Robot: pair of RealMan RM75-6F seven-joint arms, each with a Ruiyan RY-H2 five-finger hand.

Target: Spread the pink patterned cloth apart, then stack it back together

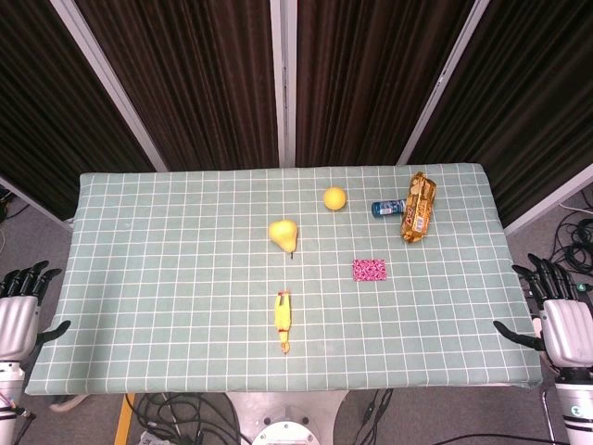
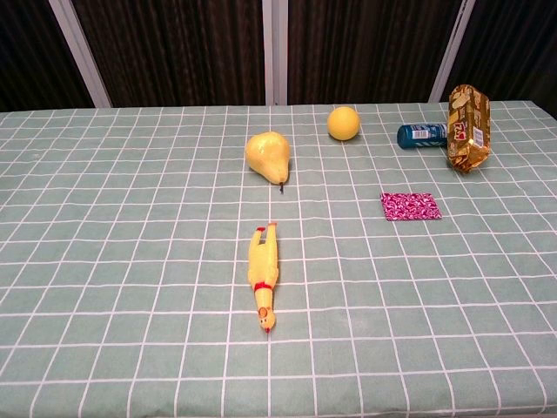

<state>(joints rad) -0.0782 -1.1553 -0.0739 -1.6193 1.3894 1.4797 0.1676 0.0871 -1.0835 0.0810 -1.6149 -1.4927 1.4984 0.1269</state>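
The folded pink patterned cloth [image 1: 369,270] lies on the tabletop [image 1: 167,260]; left robot hand [image 1: 20,311] and right robot hand [image 1: 561,320] hold nothing, fingers apart

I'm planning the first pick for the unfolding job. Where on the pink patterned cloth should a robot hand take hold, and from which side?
Probably pinch the near right corner of the pink cloth, coming from the right with the right robot hand, which is open at that table edge. The cloth lies flat and folded small, so only its edges offer a grip, and the snack packet and blue can crowd the far side.
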